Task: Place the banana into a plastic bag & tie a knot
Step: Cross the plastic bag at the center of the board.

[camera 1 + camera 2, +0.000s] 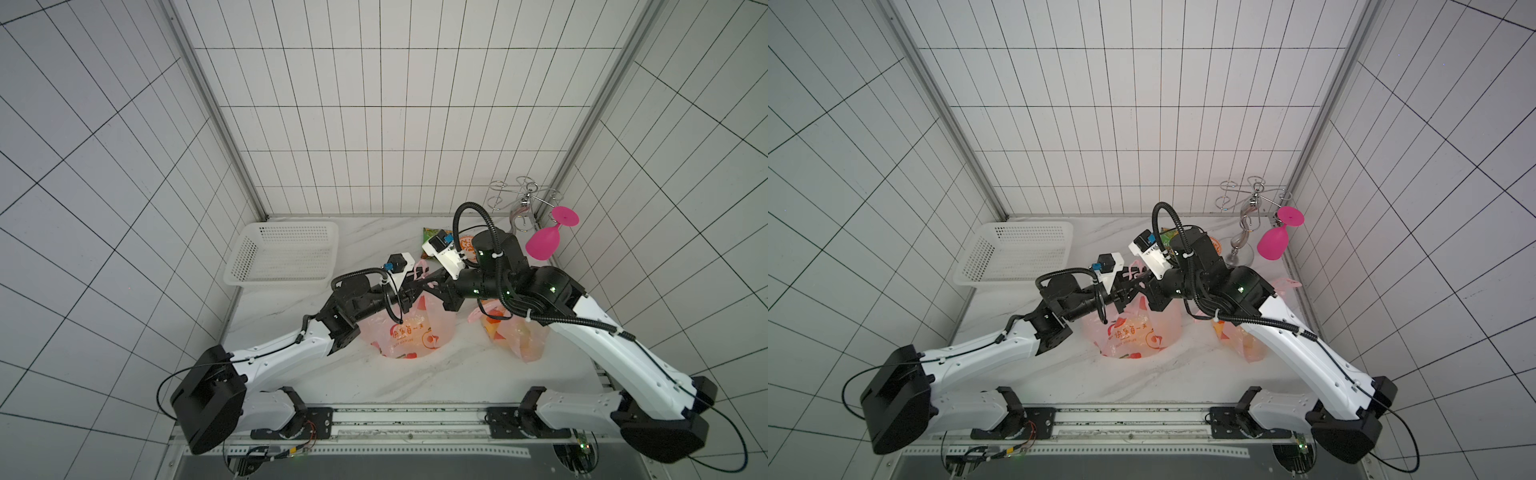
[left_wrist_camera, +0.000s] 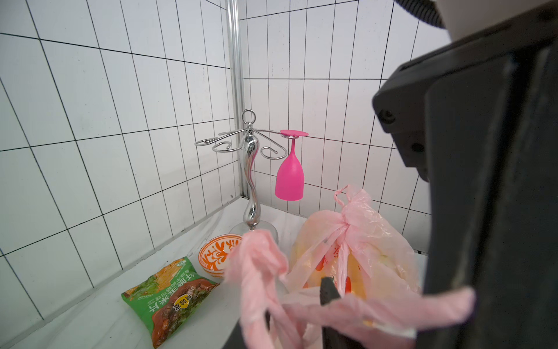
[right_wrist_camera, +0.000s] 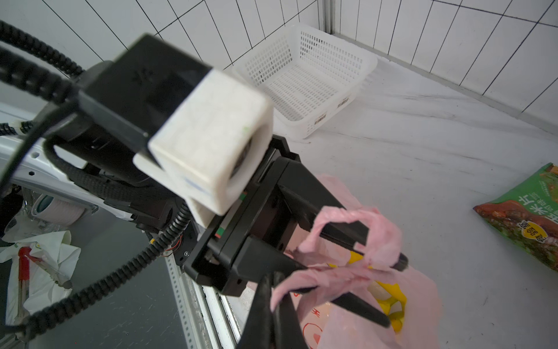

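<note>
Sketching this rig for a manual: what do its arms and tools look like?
Left arm and right arm match: white link shells, black joints and bases. Black corrugated cable hoses run outside, held by white ties. Each wrist has a white camera housing with a blue plug. Green lights dot the right arm. Left tool and right tool are black, slim-fingered.
</note>
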